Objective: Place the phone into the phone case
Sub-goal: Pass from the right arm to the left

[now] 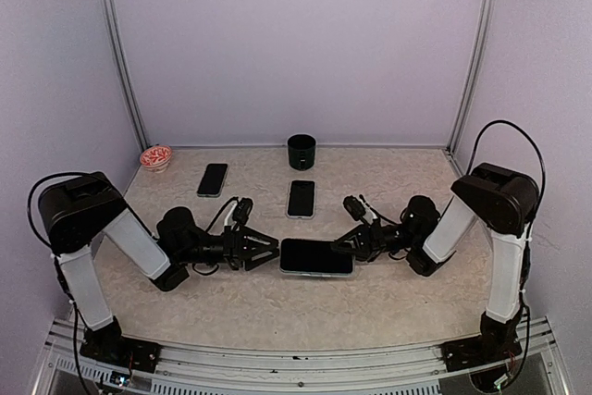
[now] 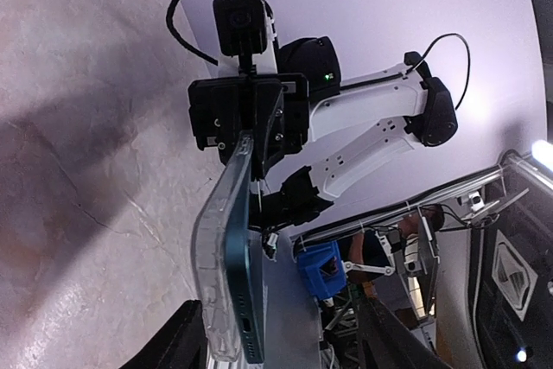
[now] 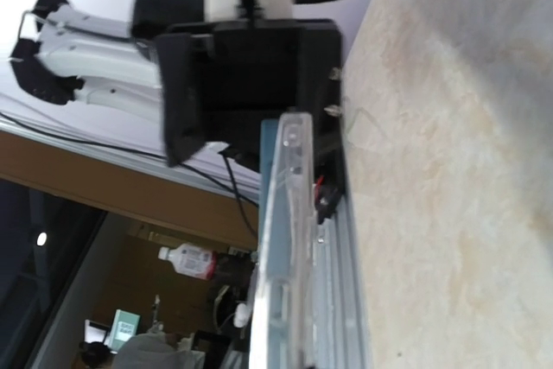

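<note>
The table carries all items but the held case and its phone. Above its centre is the clear phone case with the phone in it, though full seating cannot be confirmed. The right gripper is clamped on its right end. The left gripper stands spread just beside the left end. A second phone and a third phone lie farther back. A black cup stands mid far edge, and a small bowl sits in the far left corner.

Both arms low, wrists toward each other; left gripper apparently spread open, right gripper clamped shut.
</note>
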